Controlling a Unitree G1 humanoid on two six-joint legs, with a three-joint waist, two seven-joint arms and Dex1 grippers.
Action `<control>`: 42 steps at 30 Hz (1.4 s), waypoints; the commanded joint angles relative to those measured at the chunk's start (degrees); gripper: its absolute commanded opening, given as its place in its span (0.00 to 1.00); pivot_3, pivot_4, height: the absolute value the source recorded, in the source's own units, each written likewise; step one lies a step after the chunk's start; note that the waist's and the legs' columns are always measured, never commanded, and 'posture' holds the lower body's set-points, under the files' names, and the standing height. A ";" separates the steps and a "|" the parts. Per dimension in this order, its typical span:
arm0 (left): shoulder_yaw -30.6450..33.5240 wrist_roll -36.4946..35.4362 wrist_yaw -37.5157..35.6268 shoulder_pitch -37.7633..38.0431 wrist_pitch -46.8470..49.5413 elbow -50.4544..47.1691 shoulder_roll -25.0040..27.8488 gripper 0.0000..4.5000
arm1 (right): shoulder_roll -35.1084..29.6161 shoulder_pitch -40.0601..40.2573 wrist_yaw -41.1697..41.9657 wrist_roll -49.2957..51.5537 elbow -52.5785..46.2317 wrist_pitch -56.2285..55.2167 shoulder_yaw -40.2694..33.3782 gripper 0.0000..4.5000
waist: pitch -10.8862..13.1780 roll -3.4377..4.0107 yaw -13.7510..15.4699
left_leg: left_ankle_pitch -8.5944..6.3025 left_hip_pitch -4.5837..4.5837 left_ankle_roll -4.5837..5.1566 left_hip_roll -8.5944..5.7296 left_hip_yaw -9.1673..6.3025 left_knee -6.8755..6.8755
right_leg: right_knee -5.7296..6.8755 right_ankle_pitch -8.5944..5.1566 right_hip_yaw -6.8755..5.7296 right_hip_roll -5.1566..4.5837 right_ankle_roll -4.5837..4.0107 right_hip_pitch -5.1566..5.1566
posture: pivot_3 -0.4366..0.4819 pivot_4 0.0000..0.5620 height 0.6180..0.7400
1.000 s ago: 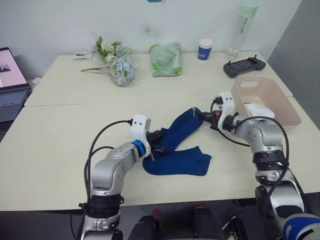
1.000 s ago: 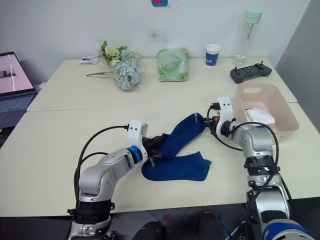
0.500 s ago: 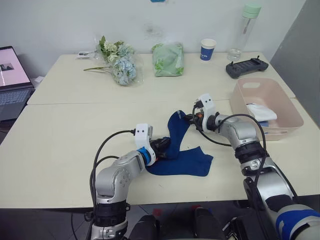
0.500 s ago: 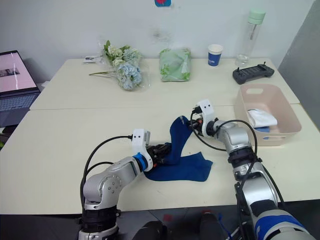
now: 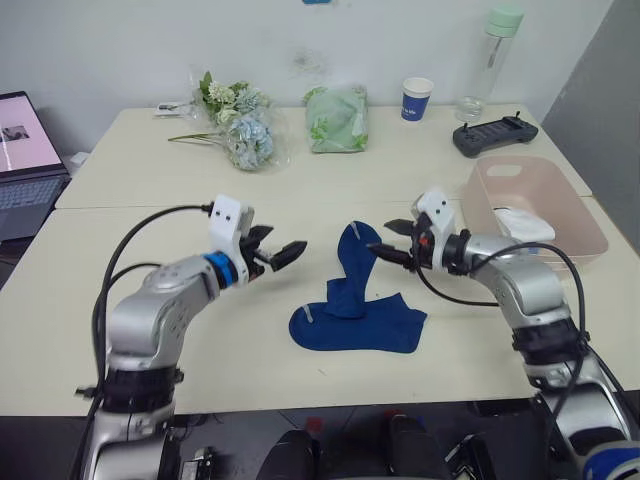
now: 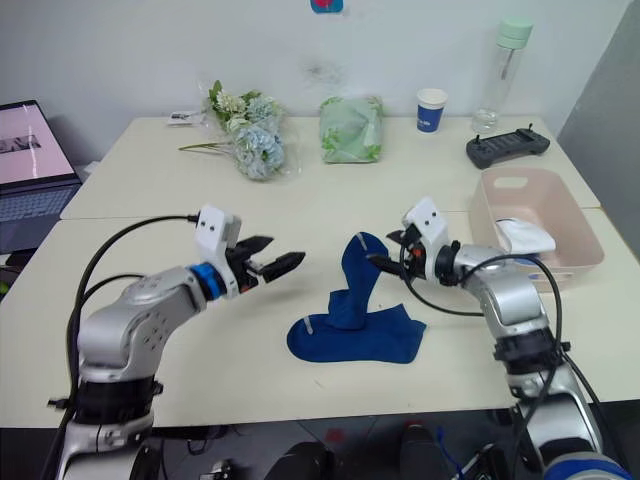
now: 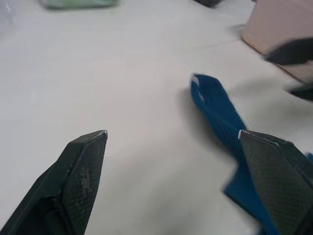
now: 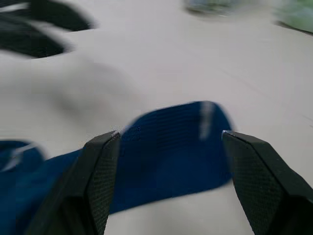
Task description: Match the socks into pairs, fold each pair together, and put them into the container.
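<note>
Navy socks [image 5: 357, 305] are the pair in hand, lying crossed at the centre of the head views, one flat along the table [image 5: 120, 300], the other draped over it with its rounded end pointing up toward the middle of the frame. The right gripper [image 5: 393, 240] hangs just right of that upper end, fingers spread and holding nothing; its wrist view looks at a slant across the blue fabric [image 8: 171, 132] between its two tips. The left gripper [image 6: 272, 264] sits left of centre, well apart from the socks, its fingers likewise apart and empty. Farther out, at the right edge, the pink container [image 5: 560, 235] already holds white and light blue fabric [image 5: 520, 222]. Judging by this, the navy pair is the last one. To fold it well, the two socks likely need lining up first, then one pinch through both layers so neither slips free on the lift toward the tub.
</note>
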 commanded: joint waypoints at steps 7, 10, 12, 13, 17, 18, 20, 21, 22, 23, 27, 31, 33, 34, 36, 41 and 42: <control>-8.41 10.08 -6.72 -20.79 -22.78 38.99 -10.44 1.00 | -3.71 1.17 10.15 -6.75 -7.47 -11.22 14.42 0.79 | 0.02 -0.05 -0.06 | 0.00 -0.03 0.00 -0.02 -0.07 0.02 | -0.04 0.00 -0.11 0.00 0.01 0.00 | 0.48 0.27 1.00; -9.51 12.69 -7.79 -24.74 -27.41 48.18 -12.82 1.00 | -3.19 0.41 10.94 -10.46 -4.86 -15.76 17.67 0.79 | 0.02 -0.06 -0.32 | 0.00 -0.05 0.00 -0.05 -0.01 0.03 | -0.06 0.00 -0.07 -0.01 0.02 -0.03 | 0.48 0.27 1.00; -9.86 14.16 -8.08 -26.35 -29.74 52.60 -13.56 1.00 | -2.75 -0.01 10.95 -12.54 -3.51 -18.17 18.95 0.79 | 0.02 -0.06 -0.51 | 0.00 -0.06 0.00 -0.04 0.01 0.02 | -0.03 0.00 -0.04 -0.01 0.02 -0.11 | 0.48 0.27 1.00; -10.00 14.91 -8.12 -26.95 -30.64 54.37 -13.80 1.00 | -2.54 -0.11 10.71 -13.70 -2.83 -19.46 19.50 0.79 | 0.02 -0.06 -0.55 | 0.00 -0.07 0.00 -0.03 0.01 0.01 | -0.01 0.00 -0.03 0.00 0.02 -0.14 | 0.48 0.27 1.00; -10.19 16.94 -8.86 -28.30 -32.58 59.02 -14.36 0.96 | -2.27 -0.50 9.46 -18.47 0.12 -24.58 20.89 0.79 | 0.01 -0.08 -0.41 | 0.01 -0.26 -0.01 -0.03 -0.02 0.06 | 0.08 0.00 -0.04 0.01 0.02 -0.35 | 0.48 0.27 1.00; -9.82 16.93 -9.23 -28.37 -32.77 59.36 -14.38 0.91 | -1.89 -0.43 9.45 -17.98 0.18 -24.54 20.16 0.75 | 0.01 -0.08 -0.40 | 0.01 -0.41 -0.01 -0.04 -0.02 0.12 | 0.12 0.01 -0.04 0.01 0.02 -0.50 | 0.48 0.27 1.00; -9.18 16.97 -9.64 -28.50 -33.07 59.69 -14.31 0.79 | -1.40 -0.19 9.96 -17.15 -0.15 -24.13 18.91 0.65 | 0.01 -0.08 -0.40 | 0.02 -0.67 -0.01 -0.08 0.00 0.21 | 0.20 0.02 -0.02 -0.02 0.03 -0.75 | 0.48 0.27 1.00; -9.00 17.06 -9.75 -28.53 -33.22 59.78 -14.25 0.73 | -1.37 -0.11 10.18 -17.28 -0.27 -24.34 18.70 0.58 | 0.01 -0.08 -0.41 | 0.02 -0.77 -0.01 -0.08 -0.01 0.24 | 0.24 0.02 -0.02 -0.02 0.03 -0.86 | 0.48 0.27 1.00; -8.80 17.15 -9.86 -28.49 -33.28 59.79 -14.14 0.65 | -1.57 0.06 10.46 -17.36 -0.30 -24.55 18.46 0.49 | 0.01 -0.08 -0.40 | 0.02 -0.79 -0.02 -0.07 -0.02 0.25 | 0.26 0.02 -0.03 -0.02 0.03 -0.89 | 0.48 0.27 1.00; -8.61 17.25 -9.86 -28.43 -33.29 59.73 -14.05 0.58 | -1.83 0.20 10.54 -17.65 -0.03 -25.12 18.28 0.41 | 0.01 -0.08 -0.40 | 0.03 -0.79 -0.03 -0.07 -0.03 0.24 | 0.26 0.02 -0.04 -0.02 0.03 -0.89 | 0.48 0.27 1.00; -7.95 17.57 -9.95 -28.19 -33.03 59.45 -13.95 0.29 | -2.28 0.43 10.78 -18.14 1.04 -26.61 17.74 0.08 | 0.01 -0.08 -0.39 | 0.03 -0.79 -0.03 -0.08 -0.02 0.24 | 0.30 0.02 -0.04 -0.02 0.03 -0.88 | 0.48 0.27 1.00; -7.15 17.33 -9.47 -27.11 -32.30 57.89 -13.05 0.02 | -3.07 0.23 11.38 -16.94 1.37 -28.52 15.66 0.00 | 0.01 -0.08 -0.39 | 0.03 -0.79 -0.03 -0.07 -0.02 0.24 | 0.33 0.02 -0.04 -0.02 0.03 -0.90 | 0.48 0.27 1.00; -6.68 17.04 -9.53 -26.63 -31.65 57.31 -12.78 0.01 | -3.50 0.41 12.25 -16.39 0.97 -29.30 15.12 0.00 | 0.01 -0.08 -0.42 | 0.03 -0.78 -0.03 -0.07 -0.01 0.24 | 0.34 0.02 -0.04 -0.02 0.03 -0.90 | 0.48 0.27 1.00; -6.67 17.12 -9.67 -26.44 -31.57 57.03 -12.74 0.01 | -3.41 0.53 11.98 -16.47 0.82 -30.08 14.73 0.00 | 0.01 -0.08 -0.42 | 0.03 -0.79 -0.03 -0.07 -0.01 0.24 | 0.35 0.02 -0.03 -0.02 0.03 -0.91 | 0.48 0.27 1.00; -6.63 17.22 -9.67 -26.37 -31.51 56.95 -12.80 0.01 | -3.86 0.95 12.75 -16.29 -0.25 -31.17 14.31 0.00 | 0.01 -0.08 -0.41 | 0.03 -0.78 -0.03 -0.06 -0.01 0.24 | 0.37 0.02 -0.03 -0.01 0.03 -0.91 | 0.48 0.27 1.00; -6.55 17.33 -9.04 -27.67 -31.33 57.32 -13.10 0.00 | -2.63 1.95 11.28 -15.43 -0.64 -30.37 12.65 0.13 | 0.01 -0.08 -0.40 | 0.04 -0.78 -0.04 -0.07 -0.02 0.27 | 0.40 0.02 -0.03 -0.01 0.03 -0.91 | 0.48 0.27 1.00; -6.37 17.31 -8.66 -28.04 -31.45 57.36 -13.04 0.00 | -1.81 2.24 9.74 -15.05 -0.48 -28.71 11.70 0.20 | 0.01 -0.08 -0.40 | 0.04 -0.78 -0.04 -0.07 -0.01 0.28 | 0.41 0.02 -0.04 -0.01 0.03 -0.91 | 0.48 0.27 1.00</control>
